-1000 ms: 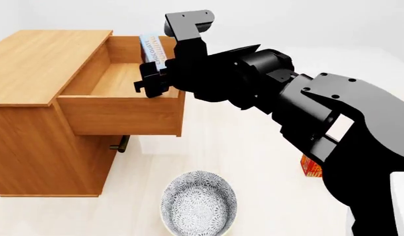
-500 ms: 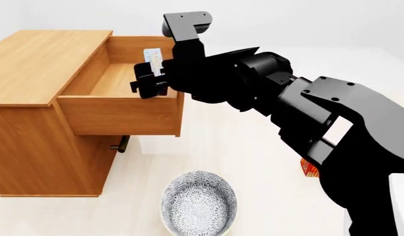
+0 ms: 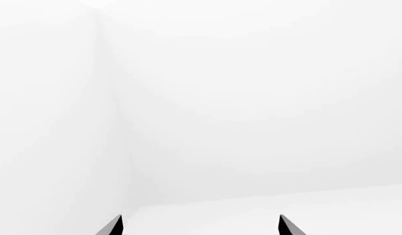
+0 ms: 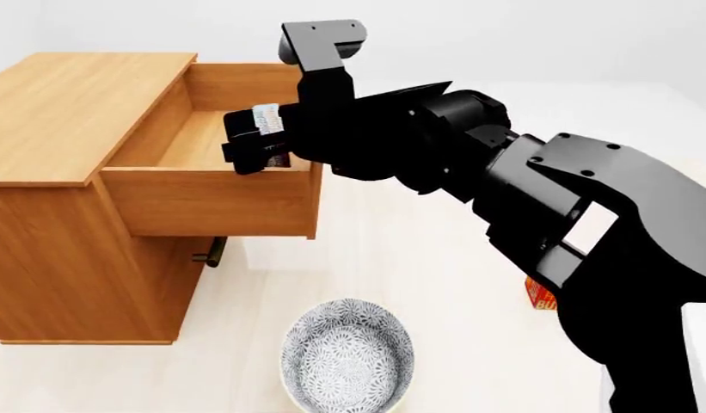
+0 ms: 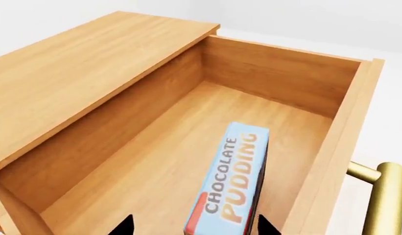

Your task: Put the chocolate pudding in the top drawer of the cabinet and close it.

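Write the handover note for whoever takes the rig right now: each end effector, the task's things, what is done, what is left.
Right end effector: open around the chocolate pudding, which stands released inside the open top drawer.
Left end effector: open, holding nothing, facing blank white background; not seen in the head view.
Cabinet: top drawer pulled out, the pudding in it.
Done: drawer open, pudding released in it.
Left: withdraw, push the drawer shut, perhaps by its brass handle.
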Controlling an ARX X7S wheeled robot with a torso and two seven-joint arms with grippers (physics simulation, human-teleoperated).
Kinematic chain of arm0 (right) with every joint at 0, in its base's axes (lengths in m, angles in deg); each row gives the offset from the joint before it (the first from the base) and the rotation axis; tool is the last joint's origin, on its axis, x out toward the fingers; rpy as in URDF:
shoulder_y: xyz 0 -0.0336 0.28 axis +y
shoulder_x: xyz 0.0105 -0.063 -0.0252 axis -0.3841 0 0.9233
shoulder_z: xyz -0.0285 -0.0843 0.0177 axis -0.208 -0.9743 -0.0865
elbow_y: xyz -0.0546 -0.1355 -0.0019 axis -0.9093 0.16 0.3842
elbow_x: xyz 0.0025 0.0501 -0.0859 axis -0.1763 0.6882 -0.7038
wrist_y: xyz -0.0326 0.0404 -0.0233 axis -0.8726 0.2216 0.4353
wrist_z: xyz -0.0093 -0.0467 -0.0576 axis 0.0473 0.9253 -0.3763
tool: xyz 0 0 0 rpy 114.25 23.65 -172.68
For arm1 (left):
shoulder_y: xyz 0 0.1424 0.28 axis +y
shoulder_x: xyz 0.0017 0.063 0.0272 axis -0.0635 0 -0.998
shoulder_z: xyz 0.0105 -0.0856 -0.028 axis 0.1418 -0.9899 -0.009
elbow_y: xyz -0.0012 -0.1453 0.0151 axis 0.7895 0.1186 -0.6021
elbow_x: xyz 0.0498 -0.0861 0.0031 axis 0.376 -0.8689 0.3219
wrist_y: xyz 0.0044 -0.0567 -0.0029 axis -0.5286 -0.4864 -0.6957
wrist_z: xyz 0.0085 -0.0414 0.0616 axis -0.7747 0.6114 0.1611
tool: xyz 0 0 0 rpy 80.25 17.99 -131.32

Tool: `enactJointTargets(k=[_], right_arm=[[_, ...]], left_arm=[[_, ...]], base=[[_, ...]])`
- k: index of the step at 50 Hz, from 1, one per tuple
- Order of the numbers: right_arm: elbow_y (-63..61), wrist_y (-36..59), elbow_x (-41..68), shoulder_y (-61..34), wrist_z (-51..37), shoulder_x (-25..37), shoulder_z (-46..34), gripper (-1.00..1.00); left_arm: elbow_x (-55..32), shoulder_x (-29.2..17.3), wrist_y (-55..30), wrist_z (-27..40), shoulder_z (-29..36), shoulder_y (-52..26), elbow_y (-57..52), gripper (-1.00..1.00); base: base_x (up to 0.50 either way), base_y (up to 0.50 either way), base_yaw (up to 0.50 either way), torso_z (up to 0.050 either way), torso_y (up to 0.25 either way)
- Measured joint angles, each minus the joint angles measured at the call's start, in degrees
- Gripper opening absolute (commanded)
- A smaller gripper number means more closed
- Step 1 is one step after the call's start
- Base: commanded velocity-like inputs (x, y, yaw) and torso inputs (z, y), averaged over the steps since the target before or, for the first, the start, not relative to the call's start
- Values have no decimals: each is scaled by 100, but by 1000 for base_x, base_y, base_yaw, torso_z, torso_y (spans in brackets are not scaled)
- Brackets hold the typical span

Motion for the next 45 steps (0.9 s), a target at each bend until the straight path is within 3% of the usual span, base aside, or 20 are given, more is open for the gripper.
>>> enactJointTargets(k=[45], right_arm=[[837, 257, 251, -1305, 117, 0, -377, 100]], left_arm=[[-56, 107, -118, 21, -18, -227, -18, 100]], base=[[0, 0, 0, 0, 0]])
